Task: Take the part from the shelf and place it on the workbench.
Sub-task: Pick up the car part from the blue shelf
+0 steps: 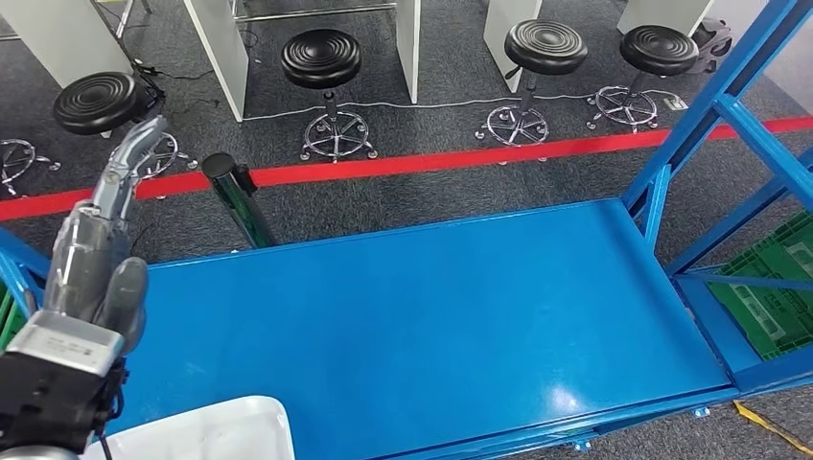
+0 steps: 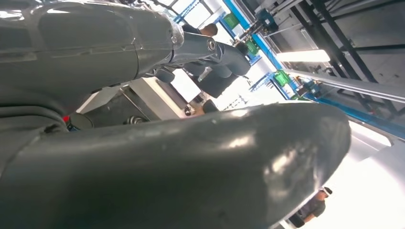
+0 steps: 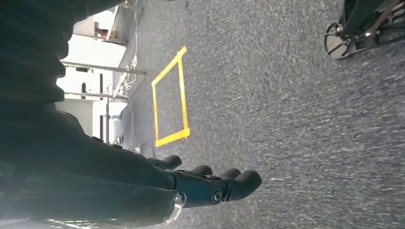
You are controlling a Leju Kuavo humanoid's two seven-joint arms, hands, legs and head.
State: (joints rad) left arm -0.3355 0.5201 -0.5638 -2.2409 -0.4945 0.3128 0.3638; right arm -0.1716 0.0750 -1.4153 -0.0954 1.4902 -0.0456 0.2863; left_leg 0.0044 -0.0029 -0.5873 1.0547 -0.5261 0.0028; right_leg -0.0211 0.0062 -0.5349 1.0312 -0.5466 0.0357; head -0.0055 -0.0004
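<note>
Your left hand (image 1: 101,259) is raised at the left end of the blue table (image 1: 431,326), fingers close together and slightly curved, pointing toward the stools, nothing in them. In the left wrist view the same hand (image 2: 191,157) takes up most of the frame: the thick grey thumb lies across the foreground and the darker fingers (image 2: 224,57) extend past it, loose and holding nothing.

Your right hand (image 3: 210,183) hangs over the grey carpet (image 3: 296,119) — its dark fingers lie side by side, only slightly bent, with nothing between them. A yellow tape rectangle (image 3: 170,98) marks the floor beyond the fingertips.

In the head view a white, rounded object (image 1: 216,431) sits at the near left corner of the table, just beside your left wrist and cut off by the picture's lower edge; you cannot tell from this whether it is the part. At the right, the blue shelf frame (image 1: 719,115) rises from the table's end, and a green crate (image 1: 777,283) sits inside it, lower down.

Past the far edge of the table, a red line (image 1: 431,161) runs across the carpet, and black round stools (image 1: 321,59) stand in front of white desks (image 1: 220,38). A dark cylindrical post (image 1: 235,196) stands near the table's far left corner.
</note>
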